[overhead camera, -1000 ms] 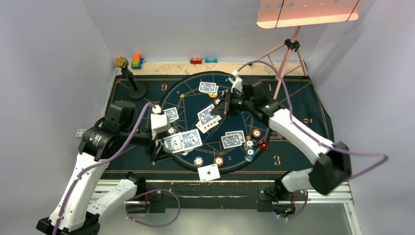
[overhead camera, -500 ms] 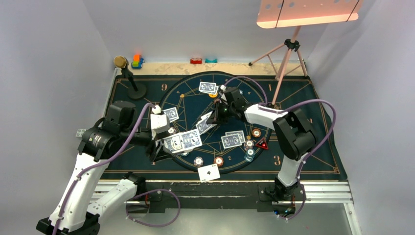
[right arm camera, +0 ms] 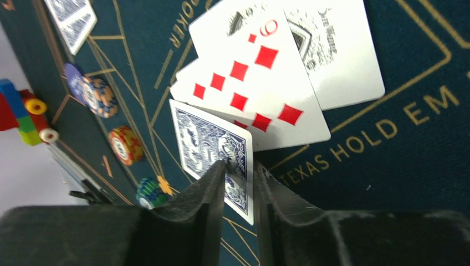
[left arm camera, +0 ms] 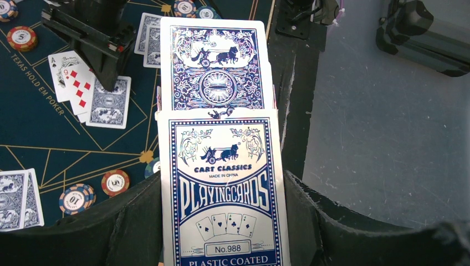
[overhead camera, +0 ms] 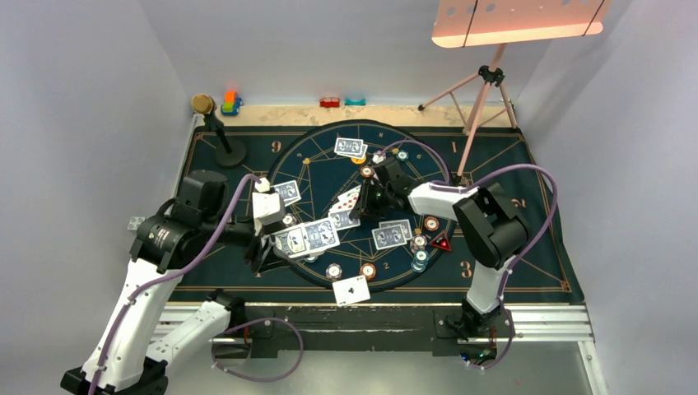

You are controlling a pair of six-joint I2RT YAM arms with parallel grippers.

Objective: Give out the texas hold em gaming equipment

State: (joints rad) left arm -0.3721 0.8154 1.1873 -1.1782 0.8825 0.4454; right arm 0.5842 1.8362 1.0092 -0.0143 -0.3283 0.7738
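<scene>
Since a sec ago the R arm has been folded in. Its elbow, then out over the mat's right end, is now seen nearer the ctr. The R gripper (overhead camera: 365,204) has been brought down from beside the far card pair (overhead camera: 350,148) to the ctr cards. The L arm is seen unchanged.

In the R wrist cam the jaws are seen parted by a narrow slit only. The tips are set at a blue-backed card (right arm camera: 208,144) tilted up from the felt mat (overhead camera: 510,247), and its edge is pinched between them. That card is seen over a corner of the nine of diamonds (right arm camera: 249,77), which is itself laid over an ace (right arm camera: 332,55); both are face up.

The L gripper (left arm camera: 221,180) is closed on a card box (left arm camera: 221,221), held at the near-left of the round layout. A deck of cards, back up, is seen sticking out of the box top.

Elsewhere on the mat:
- A pair of cards (overhead camera: 309,237) is laid just beside the L gripper.
- Another pair (overhead camera: 392,234) is laid right of ctr, w/ a cluster of striped chips (overhead camera: 420,247) just beside it.
- The red-black marker (overhead camera: 442,242) is placed just right of those chips.
- Two chips (overhead camera: 350,271) are set near the front rim.
- A face-up card (overhead camera: 351,290) is left at the mat's near edge.
- An orange-brown chip (right arm camera: 124,145) and a teal chip (right arm camera: 149,191) are seen left of the R fingers.
</scene>
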